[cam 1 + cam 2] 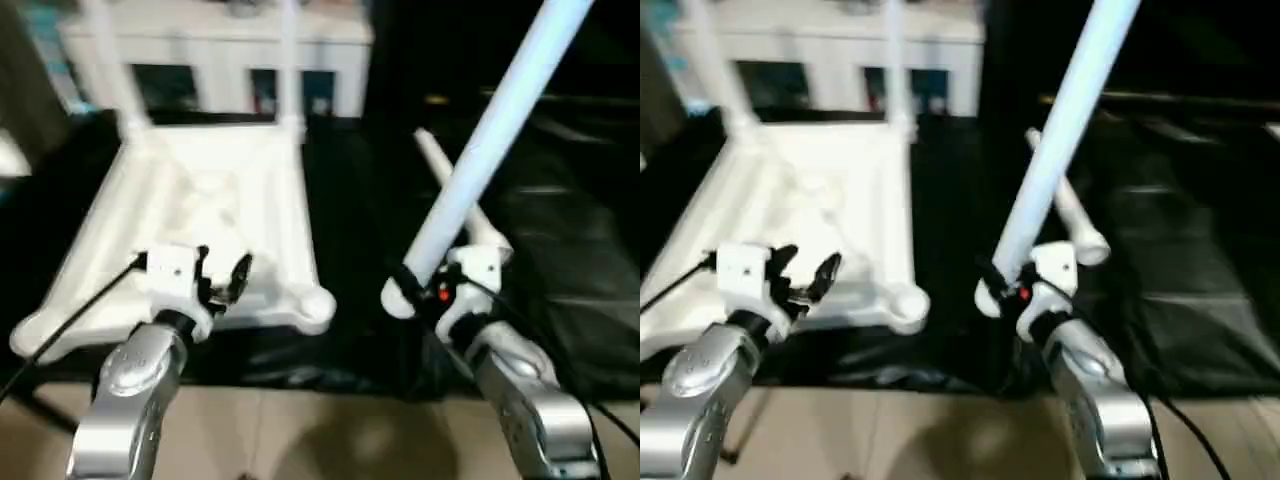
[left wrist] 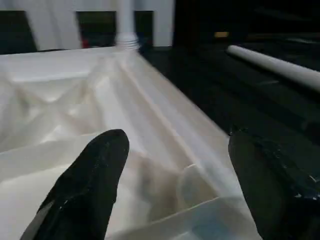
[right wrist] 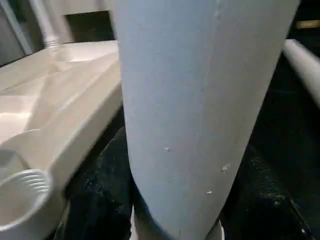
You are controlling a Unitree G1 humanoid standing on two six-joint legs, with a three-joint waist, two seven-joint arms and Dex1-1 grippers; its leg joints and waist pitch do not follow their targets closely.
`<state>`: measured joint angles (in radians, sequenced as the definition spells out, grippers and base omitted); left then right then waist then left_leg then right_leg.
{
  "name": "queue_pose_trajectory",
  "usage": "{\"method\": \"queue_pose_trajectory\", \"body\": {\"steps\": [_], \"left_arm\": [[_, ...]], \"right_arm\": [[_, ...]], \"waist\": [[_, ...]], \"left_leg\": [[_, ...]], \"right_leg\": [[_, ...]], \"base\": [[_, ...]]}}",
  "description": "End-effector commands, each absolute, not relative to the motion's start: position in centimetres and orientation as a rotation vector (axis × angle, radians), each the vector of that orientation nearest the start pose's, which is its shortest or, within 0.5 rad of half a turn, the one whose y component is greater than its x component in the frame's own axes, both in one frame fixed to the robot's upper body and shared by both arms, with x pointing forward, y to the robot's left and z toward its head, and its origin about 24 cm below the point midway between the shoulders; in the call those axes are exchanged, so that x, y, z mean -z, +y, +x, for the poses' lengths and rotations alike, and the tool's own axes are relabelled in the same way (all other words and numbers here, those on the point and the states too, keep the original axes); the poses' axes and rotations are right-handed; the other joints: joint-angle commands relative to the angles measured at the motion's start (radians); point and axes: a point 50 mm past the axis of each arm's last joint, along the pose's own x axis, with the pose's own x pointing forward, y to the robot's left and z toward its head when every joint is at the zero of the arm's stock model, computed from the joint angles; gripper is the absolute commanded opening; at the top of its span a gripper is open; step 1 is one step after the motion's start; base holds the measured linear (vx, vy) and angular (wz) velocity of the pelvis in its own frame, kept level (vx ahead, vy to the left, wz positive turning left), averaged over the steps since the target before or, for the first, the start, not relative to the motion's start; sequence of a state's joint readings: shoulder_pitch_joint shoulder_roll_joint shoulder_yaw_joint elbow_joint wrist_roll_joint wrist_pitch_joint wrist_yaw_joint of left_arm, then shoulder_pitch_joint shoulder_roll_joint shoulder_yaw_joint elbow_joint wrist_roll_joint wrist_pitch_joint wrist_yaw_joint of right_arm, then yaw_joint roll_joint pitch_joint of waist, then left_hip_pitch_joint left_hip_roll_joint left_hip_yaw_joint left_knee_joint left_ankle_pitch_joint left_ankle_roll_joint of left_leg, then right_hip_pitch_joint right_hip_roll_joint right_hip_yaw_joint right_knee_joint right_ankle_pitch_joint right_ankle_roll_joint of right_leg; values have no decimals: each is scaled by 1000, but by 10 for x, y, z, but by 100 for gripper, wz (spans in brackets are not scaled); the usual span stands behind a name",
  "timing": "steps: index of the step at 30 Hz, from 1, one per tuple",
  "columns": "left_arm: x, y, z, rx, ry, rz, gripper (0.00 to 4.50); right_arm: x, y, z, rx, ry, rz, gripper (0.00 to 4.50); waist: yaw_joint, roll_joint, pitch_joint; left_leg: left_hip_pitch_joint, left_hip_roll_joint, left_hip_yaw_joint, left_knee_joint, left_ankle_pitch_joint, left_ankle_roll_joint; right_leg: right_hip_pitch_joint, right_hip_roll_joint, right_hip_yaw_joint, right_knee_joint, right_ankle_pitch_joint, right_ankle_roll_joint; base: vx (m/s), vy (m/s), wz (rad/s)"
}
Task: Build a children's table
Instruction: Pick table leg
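The white table top (image 1: 200, 200) lies upside down on black cloth. Two white legs (image 1: 110, 70) (image 1: 288, 60) stand upright in its far corner sockets. The near right socket (image 1: 315, 305) has no leg in it. My left gripper (image 1: 222, 275) hovers open over the top's near edge, its black fingers (image 2: 85, 185) spread wide with nothing between them. My right gripper (image 1: 425, 290) is shut on the thick end of a third leg (image 1: 490, 140), which slants up and to the right, just right of the top. A loose leg (image 1: 1075, 215) lies on the cloth behind it.
A white cabinet (image 1: 210, 60) with glass-fronted compartments stands right behind the table top. Black cloth (image 1: 560, 230) spreads to the right under the loose leg. Beige floor (image 1: 300, 430) shows in front, between my forearms.
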<state>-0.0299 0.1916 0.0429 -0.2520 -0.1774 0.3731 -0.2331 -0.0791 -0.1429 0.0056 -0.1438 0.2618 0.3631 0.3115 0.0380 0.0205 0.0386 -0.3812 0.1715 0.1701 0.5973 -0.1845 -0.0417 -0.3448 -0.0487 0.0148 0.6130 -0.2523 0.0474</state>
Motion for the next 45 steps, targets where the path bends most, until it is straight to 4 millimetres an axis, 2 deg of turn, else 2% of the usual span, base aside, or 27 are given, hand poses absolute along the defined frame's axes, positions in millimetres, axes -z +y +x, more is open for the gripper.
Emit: {"method": "queue_pose_trajectory", "body": {"steps": [1, 4, 12, 16, 18, 19, 20, 21, 22, 23, 24, 25, 27, 28, 29, 33, 34, 35, 36, 37, 38, 39, 40, 42, 43, 44, 45], "left_arm": [[-77, 173, 256, 241, 90, 13, 364], [-78, 174, 256, 238, 90, 14, 364], [-78, 175, 255, 234, 86, 4, 364], [-78, 173, 254, 237, 86, -1, 364], [-78, 173, 254, 238, 86, -2, 364], [-77, 172, 254, 239, 87, -3, 364], [-77, 172, 254, 239, 87, -2, 364], [-76, 172, 253, 240, 89, 2, 364], [-76, 172, 253, 241, 91, 3, 364], [-76, 172, 253, 241, 91, 3, 364], [-76, 172, 253, 241, 91, 3, 364], [-76, 172, 253, 242, 91, 2, 364], [-76, 172, 253, 242, 90, 0, 364], [-76, 172, 253, 241, 90, -2, 364], [-77, 172, 253, 242, 89, -6, 364], [-77, 173, 253, 243, 87, -8, 364], [-77, 172, 253, 243, 87, -8, 364], [-77, 172, 254, 244, 87, -7, 364], [-77, 172, 253, 245, 88, -6, 364], [-76, 171, 253, 247, 89, -5, 364], [-76, 171, 253, 247, 89, -5, 364], [-76, 171, 253, 249, 90, -5, 364], [-76, 170, 252, 253, 91, -9, 364], [-76, 170, 252, 255, 91, -10, 364], [-76, 170, 252, 259, 92, -12, 364], [-76, 169, 252, 261, 92, -12, 364], [-76, 169, 252, 262, 93, -13, 364]], "right_arm": [[-70, -146, 266, -393, 103, 112, 188], [-70, -145, 266, -397, 106, 112, 188], [-70, -142, 268, -410, 104, 112, 188], [-69, -141, 267, -420, 113, 112, 188], [-68, -141, 267, -425, 122, 115, 188], [-68, -141, 267, -427, 120, 117, 188], [-68, -141, 267, -427, 119, 118, 188], [-69, -141, 267, -425, 113, 119, 188], [-69, -140, 268, -427, 111, 113, 188], [-69, -140, 268, -427, 111, 113, 188], [-69, -140, 268, -427, 112, 108, 188], [-69, -140, 268, -428, 112, 105, 188], [-68, -139, 269, -430, 112, 105, 188], [-68, -139, 269, -431, 113, 105, 188], [-68, -139, 269, -432, 112, 104, 188], [-69, -137, 269, -458, 110, 48, 188], [-69, -135, 268, -474, 114, 16, 188], [-69, -134, 267, -489, 105, -8, 188], [-69, -134, 267, -478, 98, 14, 188], [-69, -136, 267, -451, 95, 79, 188], [-69, -136, 268, -450, 96, 80, 188], [-68, -138, 269, -428, 104, 96, 188], [-68, -139, 271, -415, 110, 87, 188], [-68, -140, 272, -412, 106, 79, 188], [-67, -140, 272, -420, 118, 63, 188], [-67, -140, 272, -427, 120, 65, 188], [-67, -140, 271, -429, 121, 83, 188]], "waist": [[-5, -1, -40], [-2, -3, -35], [4, 3, -60], [12, -2, -64], [14, -2, -65], [13, 19, -67], [13, 19, -67], [-9, -5, -31], [34, -23, -30], [34, -23, -30], [37, -27, -54], [37, -19, -60], [29, -7, -67], [13, -5, -61], [14, -5, -67], [26, -4, -72], [37, -27, -61], [51, -13, -61], [38, -3, -62], [40, 12, -64], [12, 26, -63], [-24, 51, -72], [-30, 30, -63], [-29, 20, -54], [-20, -12, -34], [-13, -43, -26], [25, -40, -27]], "left_leg": [[39, 33, -23, -96, -489, -25], [49, 32, -16, -95, -470, 0], [57, 35, -11, -90, -217, 109], [43, 23, -8, -77, -135, 155], [42, 21, -10, -74, -113, 163], [187, 91, -3, -89, -189, 40], [187, 91, -3, -89, -189, 40], [193, 130, -3, -114, -324, -12], [52, 13, 32, -68, -281, 65], [52, 13, 32, -68, -281, 65], [19, 6, 18, -46, -178, 79], [6, 2, 8, -44, -94, 95], [49, 10, -7, -54, -53, 118], [83, 26, -25, -55, -37, 188], [77, 22, -27, -51, -22, 206], [74, 12, -36, -37, 54, 263], [-3, -30, -49, -14, 86, 320], [-40, -41, -55, -3, 66, 362], [-55, -39, -73, 7, 101, 381], [-28, -35, -84, -3, 126, 380], [43, -18, -139, -18, 191, 448], [166, 54, -173, -17, 197, 463], [186, 147, -240, -31, 281, 556], [145, 136, -199, -49, 194, 507], [101, 64, -133, -61, -9, 397], [68, 18, -99, -50, -135, 321], [113, -59, -9, 70, -274, 113]], "right_leg": [[34, -49, 5, -109, -356, -109], [34, -53, 8, -123, -427, -129], [72, -42, -15, -89, -2, -229], [101, -40, -17, -85, 48, -227], [105, -37, -18, -82, 65, -219], [7, -3, -13, -40, 21, -218], [7, -3, -13, -40, 21, -218], [-23, -21, -30, -23, -67, -217], [89, -73, 18, -101, -85, -189], [89, -73, 18, -101, -85, -189], [139, -79, 33, -98, -58, -199], [144, -56, 24, -85, 47, -186], [116, -17, 1, -56, 204, -175], [88, -2, -17, -34, 263, -181], [101, -7, -17, -33, 270, -186], [110, -2, -16, -25, 315, -174], [160, -11, -32, -51, 344, -132], [187, -62, -53, -89, 294, -70], [206, -69, -82, -99, 252, -15], [196, -59, -105, -97, 228, -5], [156, -14, -146, -58, 144, -11], [38, 6, -134, 6, 2, -52], [-55, -35, -86, 103, -184, -61], [-66, -46, -68, 125, -100, -33], [-41, -64, -35, 35, 35, -64], [-1, -82, -1, -33, 12, -61], [8, -103, 135, -143, -634, -44]], "base": [[0, 0, 0], [0, 0, 0], [50, 3, 4], [59, 0, 4], [25, -2, 1], [0, 0, 0], [71, -12, -15], [61, -25, -49], [51, -31, -40], [1, -21, -25], [0, 0, 0], [61, -30, 3], [62, -22, 11], [107, -36, 19], [107, -36, 19], [25, -9, 3], [6, 11, 27], [6, 11, 27], [4, 17, 54], [50, 3, 69], [50, 3, 69], [116, -51, 49], [73, -64, 16], [37, -32, 8], [-13, -54, -4], [-13, -54, -4], [-22, -93, 4]]}}
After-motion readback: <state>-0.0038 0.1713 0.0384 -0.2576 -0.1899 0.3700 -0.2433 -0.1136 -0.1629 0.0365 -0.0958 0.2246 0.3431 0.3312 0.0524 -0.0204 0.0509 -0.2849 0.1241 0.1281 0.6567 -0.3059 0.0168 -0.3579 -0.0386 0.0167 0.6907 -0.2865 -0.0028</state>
